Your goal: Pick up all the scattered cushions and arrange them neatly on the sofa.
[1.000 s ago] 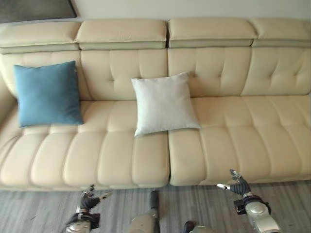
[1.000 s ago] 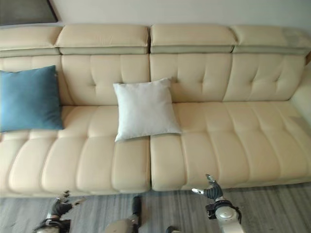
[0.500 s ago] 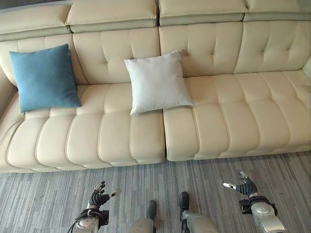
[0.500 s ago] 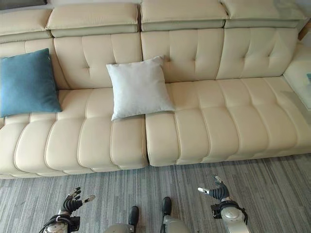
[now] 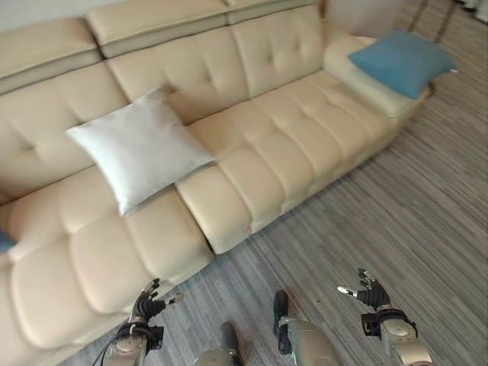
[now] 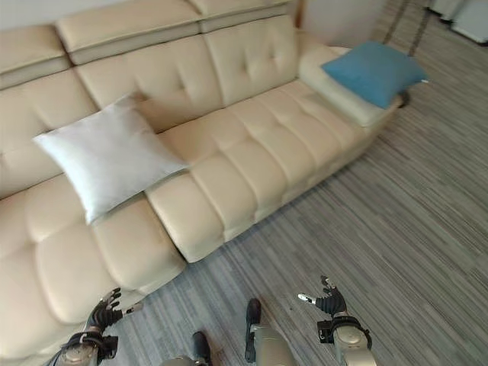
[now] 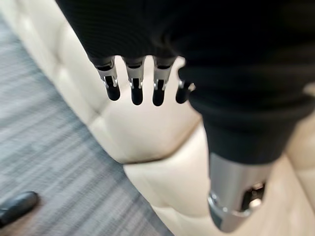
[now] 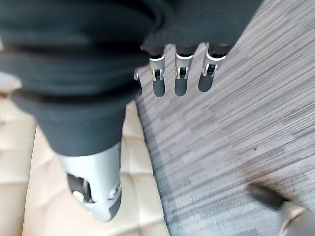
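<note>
A cream sofa (image 5: 290, 145) runs across the scene over a grey striped carpet (image 5: 412, 221). A white cushion (image 5: 137, 149) leans against the sofa's backrest, its lower corner resting on the seat. A blue cushion (image 5: 402, 61) lies flat on the sofa's far right end section, well apart from the white one. The edge of another blue cushion (image 5: 4, 242) shows on the seat at the far left. The left hand (image 5: 146, 306) hangs low beside the sofa's front edge, fingers relaxed and holding nothing. The right hand (image 5: 367, 293) hangs over the carpet, fingers loosely extended, also empty
</note>
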